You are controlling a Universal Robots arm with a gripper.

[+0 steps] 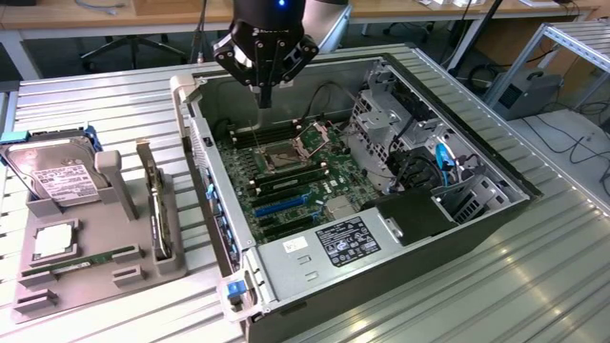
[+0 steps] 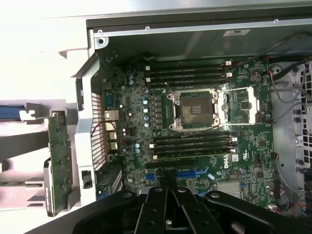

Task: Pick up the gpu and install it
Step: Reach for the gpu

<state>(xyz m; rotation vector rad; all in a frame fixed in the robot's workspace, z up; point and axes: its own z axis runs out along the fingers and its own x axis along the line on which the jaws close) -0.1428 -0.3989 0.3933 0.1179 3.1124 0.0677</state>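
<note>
Your black gripper [image 1: 265,98] hangs over open grey computer case [image 1: 200,150], fingers together, empty. Thin dark-green gpu card [image 1: 157,207] stands edgewise in grey plastic holder [image 1: 86,279] beside case. Likely light, stiff, fragile: take board edges, spare components.

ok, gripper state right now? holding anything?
Gripper: fingers shut, holding nothing, above the open computer case. The gpu stands in the grey holder beside the case.

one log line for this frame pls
end effector: shut, empty, over open case | gpu: upright in holder beside case | install: not done
</note>
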